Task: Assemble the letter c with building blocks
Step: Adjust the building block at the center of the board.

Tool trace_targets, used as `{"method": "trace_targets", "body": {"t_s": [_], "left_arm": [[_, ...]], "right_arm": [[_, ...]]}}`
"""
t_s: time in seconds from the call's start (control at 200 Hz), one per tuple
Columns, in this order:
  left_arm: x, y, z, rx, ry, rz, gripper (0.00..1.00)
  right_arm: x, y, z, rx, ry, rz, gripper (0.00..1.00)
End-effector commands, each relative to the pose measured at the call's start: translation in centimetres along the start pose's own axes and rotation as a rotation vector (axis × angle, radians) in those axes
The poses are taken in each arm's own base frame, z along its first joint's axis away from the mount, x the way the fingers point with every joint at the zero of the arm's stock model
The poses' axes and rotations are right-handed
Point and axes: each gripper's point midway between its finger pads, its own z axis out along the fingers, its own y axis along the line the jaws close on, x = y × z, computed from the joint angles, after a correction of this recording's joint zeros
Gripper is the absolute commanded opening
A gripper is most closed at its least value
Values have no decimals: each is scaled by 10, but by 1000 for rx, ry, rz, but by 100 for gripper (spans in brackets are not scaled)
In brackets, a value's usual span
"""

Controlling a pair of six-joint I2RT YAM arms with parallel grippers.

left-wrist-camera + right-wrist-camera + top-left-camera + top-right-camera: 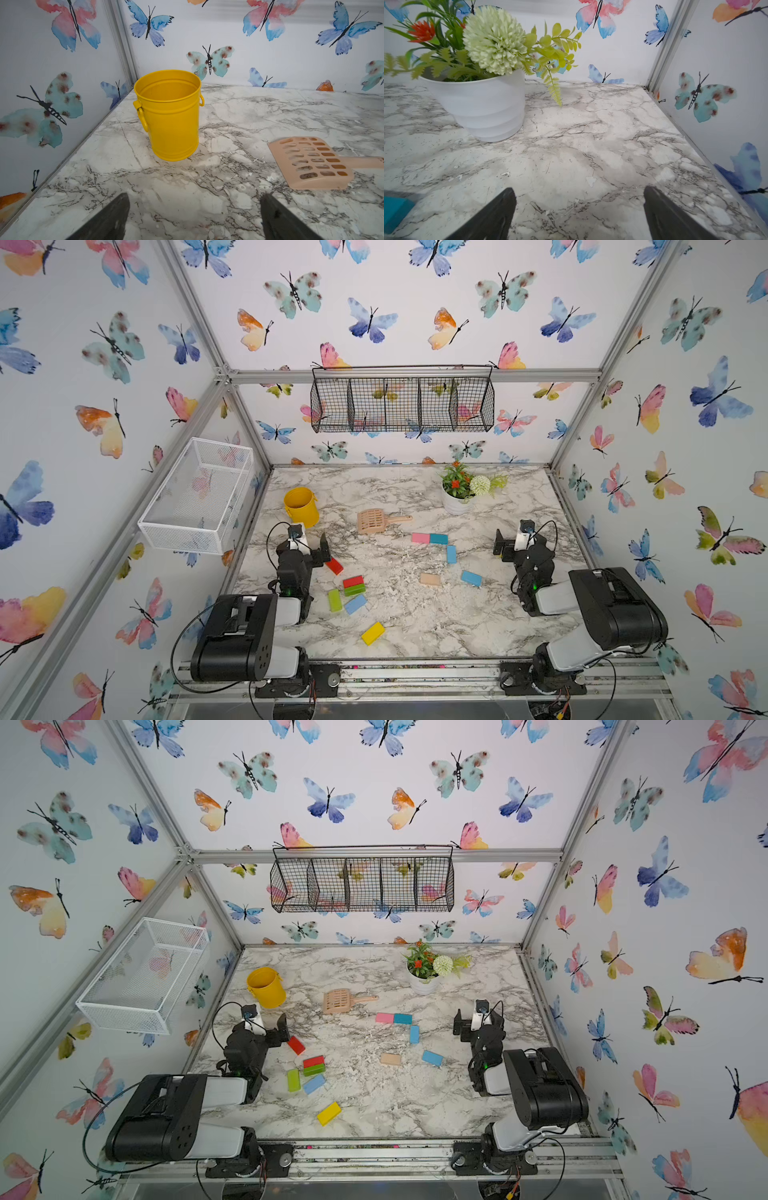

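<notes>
While left hand [193,209] and right hand [577,207] gape empty, teal block [394,212] half cut off, scoop [311,162] handle cropped.

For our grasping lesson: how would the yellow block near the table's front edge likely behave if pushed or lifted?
The yellow block looks rigid and flat-sided, so it would probably slide, not roll. It lies flat on its broad face, so tipping seems unlikely. Its painted surface looks smooth, so it may slip on the marble table.
</notes>
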Motion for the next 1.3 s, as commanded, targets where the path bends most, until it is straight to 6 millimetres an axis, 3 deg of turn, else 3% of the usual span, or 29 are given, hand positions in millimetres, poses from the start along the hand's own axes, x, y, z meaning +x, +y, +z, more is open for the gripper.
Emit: {"method": "trace_targets", "body": {"t_s": [0.0, 0.646, 0.726, 0.791, 0.856, 0.926, 1.066, 1.136, 1.296], "left_arm": [[-4, -2, 3, 12, -8, 1, 98], [-4, -2, 3, 12, -8, 3, 98], [-15, -3, 0, 9, -43, 8, 98], [-26, -1, -2, -38, -36, 20, 98], [-39, -3, -6, -73, -24, 38, 96], [-59, -12, -12, -79, -51, 42, 96], [-86, -42, -14, 7, -11, -24, 96], [-94, -63, -14, 67, 36, -42, 96], [-110, -119, -25, 280, 108, 6, 94]], "right_arm": [[-3, 0, 2, -6, -10, 9, 100], [-3, 0, 3, -8, -6, 12, 100], [-15, -9, 0, 41, -55, 29, 95], [-17, -5, 2, 18, 10, 6, 86], [-36, -4, 3, 8, 34, 13, 80], [-61, -4, 0, 0, 24, 42, 79], [-95, 18, -9, -143, 59, 99, 71], [-98, 29, -11, -208, 131, 121, 69], [-81, 78, -27, -488, 354, 117, 59]]}}
